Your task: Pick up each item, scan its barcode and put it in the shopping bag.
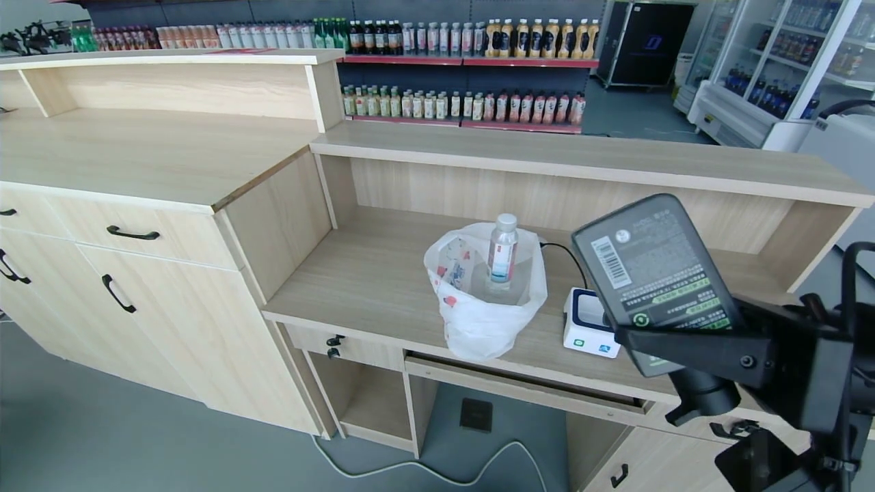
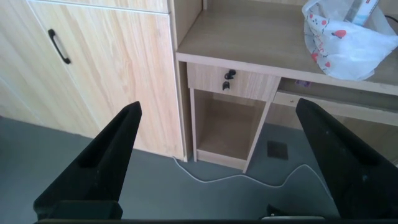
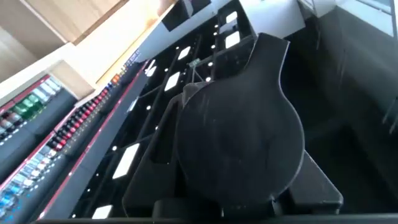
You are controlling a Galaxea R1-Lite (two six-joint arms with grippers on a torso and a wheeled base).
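Observation:
My right gripper is shut on a dark pump bottle, held up at the right with its barcode label facing the head view. In the right wrist view the bottle shows its round black pump head. Just below and behind it a small white scanner sits on the counter. To the scanner's left stands a white plastic shopping bag with a clear bottle upright inside. My left gripper is open with nothing in it, held high in front of the cabinets, and the bag lies beyond it.
The wooden counter has a raised back ledge and a taller section to the left. A black cable runs from the scanner. A white cable lies on the floor below. Shelves of bottles and fridges stand behind.

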